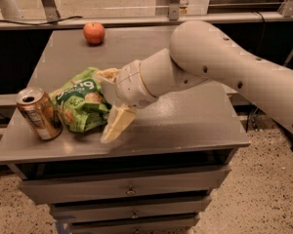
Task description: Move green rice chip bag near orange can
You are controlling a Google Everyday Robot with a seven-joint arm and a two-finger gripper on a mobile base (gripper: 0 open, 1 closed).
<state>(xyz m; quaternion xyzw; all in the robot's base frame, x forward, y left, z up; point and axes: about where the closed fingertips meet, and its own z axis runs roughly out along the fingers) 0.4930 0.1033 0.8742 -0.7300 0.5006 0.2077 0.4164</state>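
Observation:
The green rice chip bag [79, 103] lies crumpled on the grey table [185, 116], towards its front left. Its left edge is right beside, maybe touching, the orange can [39, 113], which stands upright near the front left corner. My gripper [104, 106] is at the bag's right side and is open. One pale finger [107, 75] is above the bag's far edge and the other finger [115, 125] points down to the table in front of it. The bag rests on the table, free of the fingers.
A red-orange apple [94, 33] sits at the back of the table, left of centre. My thick white arm [224, 67] reaches in from the right over the table's middle. Drawers [132, 191] are below the tabletop. A rail runs behind the table.

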